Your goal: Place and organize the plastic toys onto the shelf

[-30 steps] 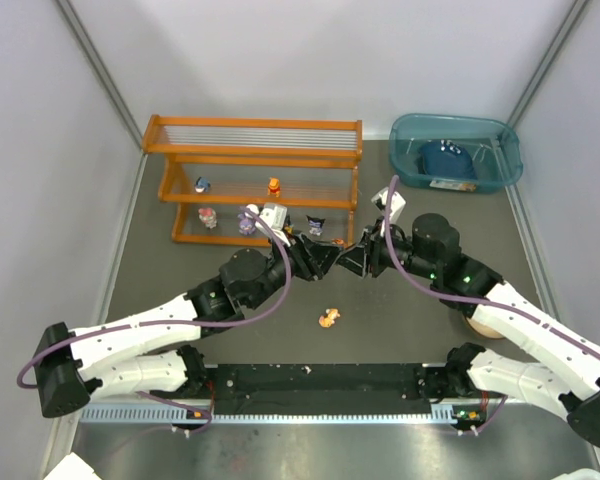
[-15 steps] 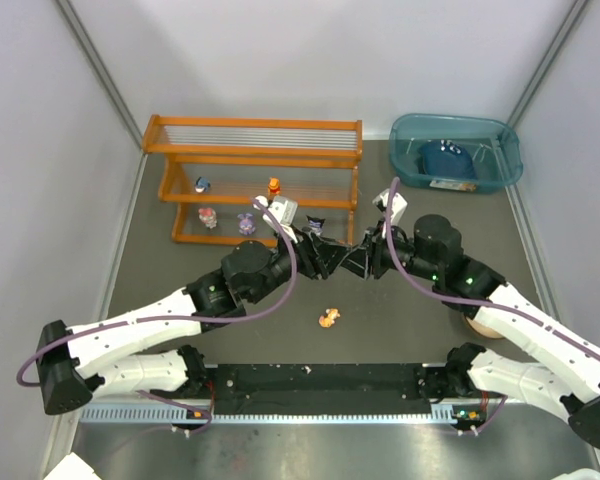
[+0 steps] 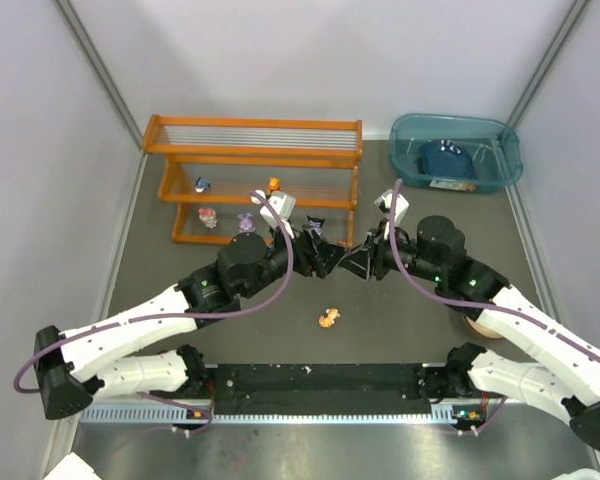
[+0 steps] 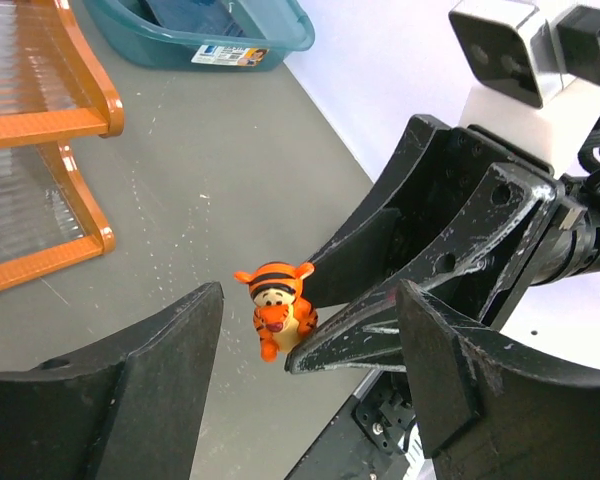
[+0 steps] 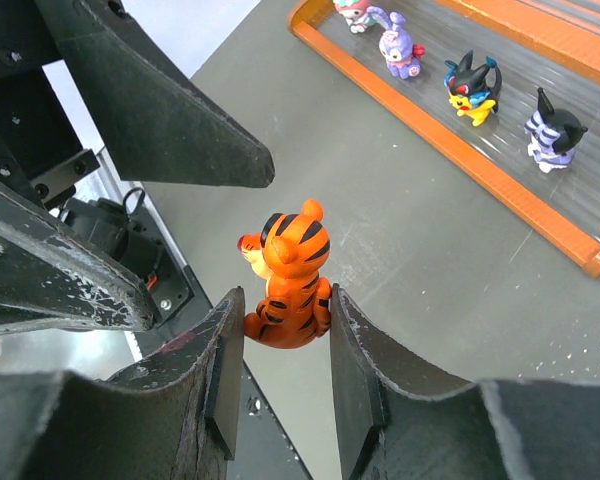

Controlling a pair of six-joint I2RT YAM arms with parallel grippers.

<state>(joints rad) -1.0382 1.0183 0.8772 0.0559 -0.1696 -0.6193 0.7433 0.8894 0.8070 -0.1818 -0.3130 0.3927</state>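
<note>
**Worktop** (image 3: pixel 150 290): dark grey, carries everything listed.
**Shelf** (image 3: pixel 252 150): orange frame, three stepped tiers, along the far edge, left of centre.
**Bin** (image 3: pixel 456 122): teal, far right corner.
**Right gripper** (image 5: pixel 283 310): closed on the tiger toy (image 5: pixel 288 262), which is held upright above mid-worktop, just in front of the shelf's right end.
**Left gripper** (image 4: pixel 310 295): jaws apart, one on each side of the tiger toy, touching neither it nor the right gripper.
**Small toys** (image 5: pixel 401 52): four standing on the lowest tier, two on the middle tier.
**Orange toy** (image 3: pixel 328 318): lying loose on the worktop, centre, toward the near edge.
</note>
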